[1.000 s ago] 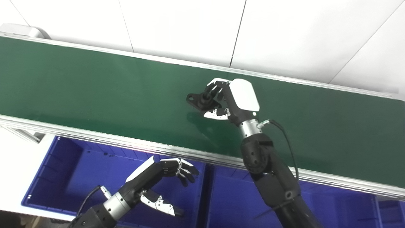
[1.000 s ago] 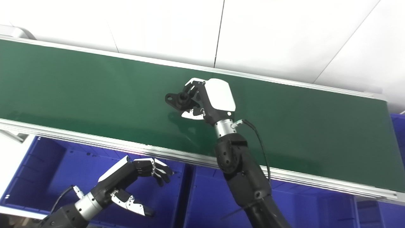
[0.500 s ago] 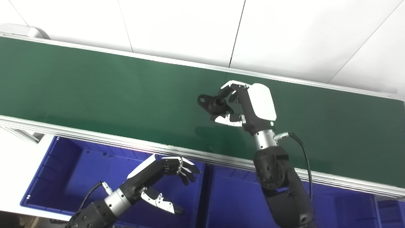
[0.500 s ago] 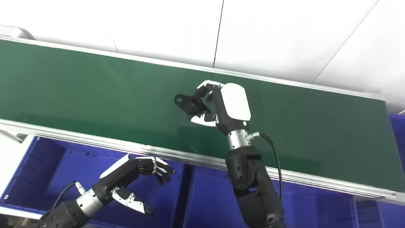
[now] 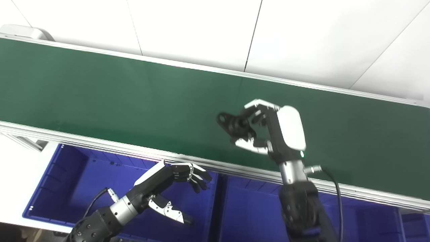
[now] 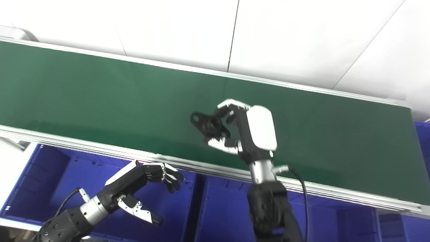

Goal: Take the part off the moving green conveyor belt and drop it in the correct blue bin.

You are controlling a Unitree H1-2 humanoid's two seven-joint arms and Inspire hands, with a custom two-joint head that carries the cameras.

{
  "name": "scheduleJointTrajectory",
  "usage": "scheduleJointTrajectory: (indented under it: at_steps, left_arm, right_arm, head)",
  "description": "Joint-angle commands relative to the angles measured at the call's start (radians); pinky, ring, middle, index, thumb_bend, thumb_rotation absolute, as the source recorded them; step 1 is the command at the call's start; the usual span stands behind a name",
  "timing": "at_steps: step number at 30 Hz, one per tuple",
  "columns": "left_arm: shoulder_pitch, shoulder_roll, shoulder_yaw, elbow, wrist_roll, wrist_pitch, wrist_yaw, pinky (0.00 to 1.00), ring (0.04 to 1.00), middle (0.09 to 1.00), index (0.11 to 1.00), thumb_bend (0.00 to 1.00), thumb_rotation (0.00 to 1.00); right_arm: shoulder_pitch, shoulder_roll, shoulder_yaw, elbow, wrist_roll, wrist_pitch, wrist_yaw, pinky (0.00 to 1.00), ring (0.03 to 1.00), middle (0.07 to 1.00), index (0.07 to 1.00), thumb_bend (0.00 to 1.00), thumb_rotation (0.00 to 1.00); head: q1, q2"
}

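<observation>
My right hand [image 5: 272,131] is shut on a black part [image 5: 233,123] with a ringed flange, and holds it up over the near half of the green conveyor belt [image 5: 100,94]. The part also shows in the right eye view [image 6: 208,123], sticking out to the left of the fingers. My left hand [image 5: 168,185] is open and empty, hovering over the left blue bin [image 5: 70,181] below the belt's near rail.
A second blue bin [image 5: 248,208] lies to the right of the first, under my right forearm. More blue bin shows at the far right [image 6: 423,134]. The belt's aluminium rail [image 5: 84,141] runs between belt and bins. A white wall stands behind.
My right hand has lifted the black part off the belt and drawn it toward me and to the right. My left hand has barely moved.
</observation>
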Motion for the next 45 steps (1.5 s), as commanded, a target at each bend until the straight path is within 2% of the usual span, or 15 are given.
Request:
scheduleJointTrajectory:
  at_steps: [1, 7, 14, 21, 26, 31, 38, 42, 45]
  left_arm:
    - [0.004, 0.013, 0.006, -0.016, -0.016, -0.035, -0.001, 0.54, 0.626, 0.72, 0.683, 0.74, 0.2]
    - [0.008, 0.018, 0.011, -0.026, -0.014, -0.031, -0.002, 0.54, 0.637, 0.731, 0.69, 0.71, 0.2]
    - [0.009, 0.023, 0.013, -0.035, -0.029, -0.017, -0.005, 0.56, 0.649, 0.741, 0.702, 0.7, 0.19]
    - [0.008, 0.023, 0.015, -0.03, -0.02, -0.034, -0.003, 0.56, 0.649, 0.738, 0.701, 0.7, 0.21]
    - [0.009, 0.024, 0.015, -0.036, -0.017, -0.032, -0.003, 0.56, 0.645, 0.74, 0.701, 0.7, 0.22]
    - [0.009, 0.027, 0.013, -0.039, -0.037, -0.022, -0.01, 0.56, 0.652, 0.744, 0.704, 0.7, 0.19]
    - [-0.002, 0.034, 0.019, -0.046, -0.056, 0.005, -0.012, 0.58, 0.656, 0.751, 0.708, 0.7, 0.18]
    - [-0.009, 0.04, 0.021, -0.047, -0.068, 0.009, -0.019, 0.58, 0.66, 0.753, 0.712, 0.69, 0.17]
    - [-0.019, 0.044, 0.023, -0.048, -0.07, 0.012, -0.024, 0.58, 0.656, 0.751, 0.712, 0.69, 0.19]
  right_arm:
    - [0.033, -0.001, -0.01, -0.076, 0.01, -0.02, -0.009, 0.33, 0.456, 0.556, 0.486, 0.5, 0.0]
    - [0.151, -0.036, -0.017, -0.169, 0.028, -0.057, -0.007, 0.34, 0.451, 0.542, 0.492, 0.5, 0.0]
    - [0.246, -0.061, -0.025, -0.245, 0.048, -0.074, -0.007, 0.37, 0.471, 0.538, 0.467, 0.5, 0.0]
    - [0.329, -0.072, -0.03, -0.272, 0.064, -0.068, 0.003, 0.36, 0.468, 0.536, 0.478, 0.5, 0.0]
    - [0.387, -0.081, -0.031, -0.255, 0.066, -0.089, -0.017, 0.35, 0.472, 0.538, 0.481, 0.5, 0.0]
    - [0.413, -0.084, -0.029, -0.228, 0.057, -0.111, -0.034, 0.36, 0.474, 0.534, 0.476, 0.5, 0.0]
    - [0.437, -0.068, -0.021, -0.2, 0.048, -0.119, -0.034, 0.38, 0.476, 0.525, 0.474, 0.5, 0.0]
    - [0.44, -0.055, -0.015, -0.195, 0.041, -0.112, -0.035, 0.35, 0.466, 0.536, 0.49, 0.5, 0.0]
    - [0.44, -0.044, -0.014, -0.193, 0.039, -0.102, -0.03, 0.34, 0.459, 0.539, 0.5, 0.5, 0.0]
  head:
    - [0.001, 0.008]
    - [-0.004, 0.019]
    - [-0.01, 0.029]
    - [-0.011, 0.028]
    - [-0.013, 0.028]
    - [-0.013, 0.032]
    - [-0.055, 0.067]
    - [-0.079, 0.078]
    - [-0.109, 0.109]
